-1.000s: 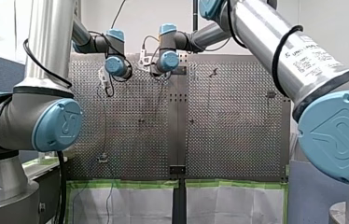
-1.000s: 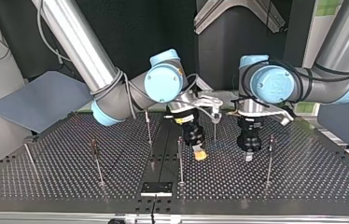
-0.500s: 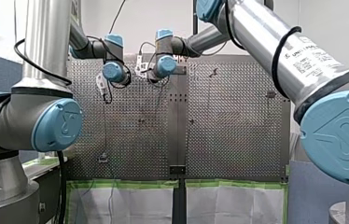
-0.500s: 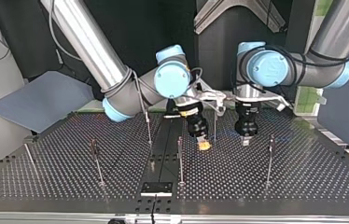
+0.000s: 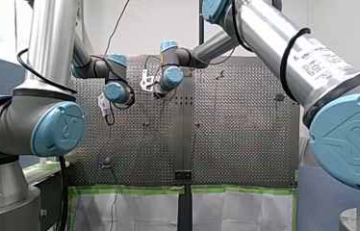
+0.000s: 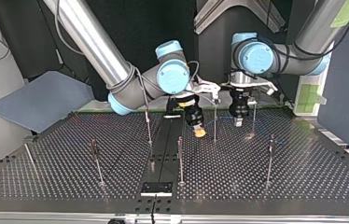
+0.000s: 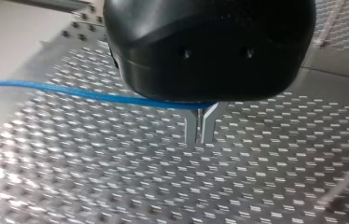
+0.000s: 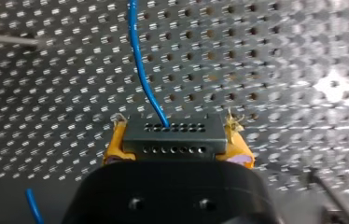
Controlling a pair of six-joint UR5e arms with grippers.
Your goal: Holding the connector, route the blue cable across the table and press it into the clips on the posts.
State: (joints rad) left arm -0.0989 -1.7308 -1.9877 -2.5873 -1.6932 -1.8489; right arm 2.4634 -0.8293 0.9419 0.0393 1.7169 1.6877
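Note:
In the right wrist view my right gripper (image 8: pixel 176 133) has its yellow pads (image 8: pixel 113 148) shut on a dark connector block (image 8: pixel 172 145). The blue cable (image 8: pixel 142 79) runs out of the block, ahead over the perforated table (image 8: pixel 280 56). In the left wrist view my left gripper (image 7: pixel 199 131) has its metal fingers together, and the blue cable (image 7: pixel 70 92) comes in from the side to their base. In the top view my right gripper (image 6: pixel 200 132) hangs by a thin post (image 6: pixel 214 123). My left gripper (image 6: pixel 238 122) is further right, next to another post (image 6: pixel 254 116).
More thin posts stand on the table: near the middle (image 6: pixel 180 158), left of it (image 6: pixel 149 128), at the left (image 6: pixel 96 161) and at the right (image 6: pixel 269 158). A black plate (image 6: pixel 156 188) lies at the near edge. A grey board (image 6: pixel 37 100) leans off the table's left.
In the top view both grippers have moved back, away from the camera, toward the table's far edge. Each has kept its grip. The posts have not moved.

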